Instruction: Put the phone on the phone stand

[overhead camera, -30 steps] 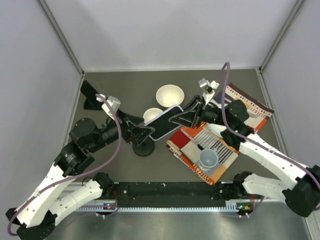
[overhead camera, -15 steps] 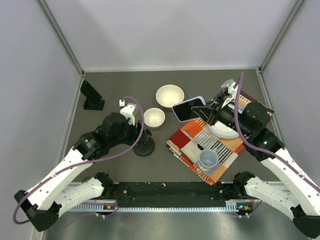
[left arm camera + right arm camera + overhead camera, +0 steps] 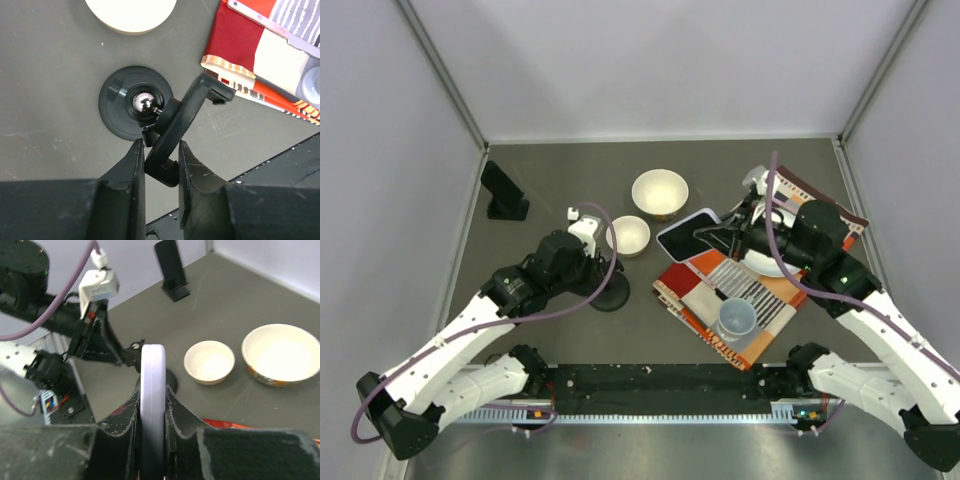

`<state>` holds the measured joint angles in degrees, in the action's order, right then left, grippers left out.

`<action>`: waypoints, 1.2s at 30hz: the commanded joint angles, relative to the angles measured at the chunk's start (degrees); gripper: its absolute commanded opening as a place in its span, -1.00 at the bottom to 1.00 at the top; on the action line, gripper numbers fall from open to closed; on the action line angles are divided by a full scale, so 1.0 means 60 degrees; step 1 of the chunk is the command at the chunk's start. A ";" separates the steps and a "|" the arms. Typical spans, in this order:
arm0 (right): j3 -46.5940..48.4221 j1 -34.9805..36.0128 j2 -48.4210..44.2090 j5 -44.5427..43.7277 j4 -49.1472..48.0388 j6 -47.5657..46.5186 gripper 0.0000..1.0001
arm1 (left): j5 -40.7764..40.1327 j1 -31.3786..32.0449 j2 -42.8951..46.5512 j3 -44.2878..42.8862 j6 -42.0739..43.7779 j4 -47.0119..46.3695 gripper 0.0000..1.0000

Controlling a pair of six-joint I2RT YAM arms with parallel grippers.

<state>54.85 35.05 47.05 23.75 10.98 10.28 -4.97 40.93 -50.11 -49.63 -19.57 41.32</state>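
The phone, lilac-edged with a dark screen, hangs tilted above the table's middle with my right gripper shut on it. From the right wrist it shows edge-on as the phone clamped in the right gripper. The black phone stand has a round base, a ball joint and a tilted cradle arm. My left gripper is shut on the cradle arm's lower end. The phone is to the right of the stand and apart from it.
A large bowl and a small white bowl stand behind the stand. A red striped cloth carries a grey cup. A second black holder sits at the back left. The rail runs along the near edge.
My left gripper has closed from wide open onto the stand's cradle arm. My right gripper pulled the phone away to the right and now holds it tilted clear of the stand.
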 commanded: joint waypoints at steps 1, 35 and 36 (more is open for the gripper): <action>0.0862 -0.0040 0.0593 0.2174 -0.0630 -0.0510 -1.00 | 0.0123 0.0019 0.0177 0.0068 0.1165 -0.0529 -1.00; 0.3630 0.2596 0.4505 0.5005 0.2899 -0.6514 -1.00 | -0.1116 -0.0024 0.4569 -0.0299 0.0262 -0.0676 0.11; 0.4168 0.2640 0.4797 0.5326 0.3162 -0.6751 -1.00 | -0.1380 -0.0024 0.4789 -0.0124 -0.0132 -0.0690 0.10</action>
<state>70.78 49.60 71.79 47.68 28.75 -19.20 -4.95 40.91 -26.04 -52.75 -10.90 41.50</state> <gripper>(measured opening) 0.139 0.565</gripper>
